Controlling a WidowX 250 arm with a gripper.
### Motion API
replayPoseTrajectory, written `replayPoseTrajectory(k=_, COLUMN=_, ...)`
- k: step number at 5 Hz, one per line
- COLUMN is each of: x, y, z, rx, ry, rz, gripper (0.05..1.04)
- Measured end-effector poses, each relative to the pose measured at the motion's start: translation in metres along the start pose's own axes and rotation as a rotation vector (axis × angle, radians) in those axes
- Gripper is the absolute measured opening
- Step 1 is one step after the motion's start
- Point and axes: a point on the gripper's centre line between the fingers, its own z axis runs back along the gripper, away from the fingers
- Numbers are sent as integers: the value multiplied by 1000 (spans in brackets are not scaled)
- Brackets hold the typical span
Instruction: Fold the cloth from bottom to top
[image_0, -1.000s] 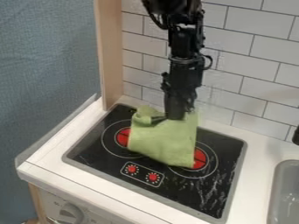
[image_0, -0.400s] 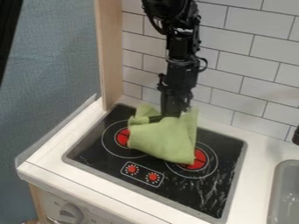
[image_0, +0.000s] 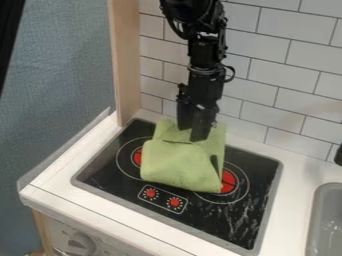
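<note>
The black gripper (image_0: 192, 132) hangs over the upper part of the cloth, its two fingers spread apart and their tips close to the fabric. Below it the green cloth (image_0: 179, 162) lies across the middle of the black stove top, partly covering both red burners. A flap of the cloth rests doubled over on itself, its upper edge just under the fingertips. Near the cloth's right side a dark gap shows between the layers.
The stove top (image_0: 100, 172) has two red knobs (image_0: 175, 202) in front of the cloth. A wooden post (image_0: 125, 65) stands at the back left, a tiled wall (image_0: 294, 75) behind, and a grey sink (image_0: 324, 220) at the right.
My gripper's fingers have opened and let go of the cloth. The bunched fabric at the upper left has flattened, and the cloth's lower left edge has shifted slightly left.
</note>
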Motion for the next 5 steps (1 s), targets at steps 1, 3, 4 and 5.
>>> replayPoseTrajectory(k=1, x=-2, y=0, z=0, rx=0, ry=10, rz=7, gripper=1016)
replayPoseTrajectory(k=3, x=-9, y=-2, z=41, rx=44, ry=-24, rz=32, gripper=999)
replayPoseTrajectory(k=4, x=-22, y=-12, z=75, rx=93, ry=-52, rz=58, gripper=999)
replayPoseTrajectory(k=5, x=-41, y=-24, z=89, rx=70, ry=-60, rz=-5, gripper=999)
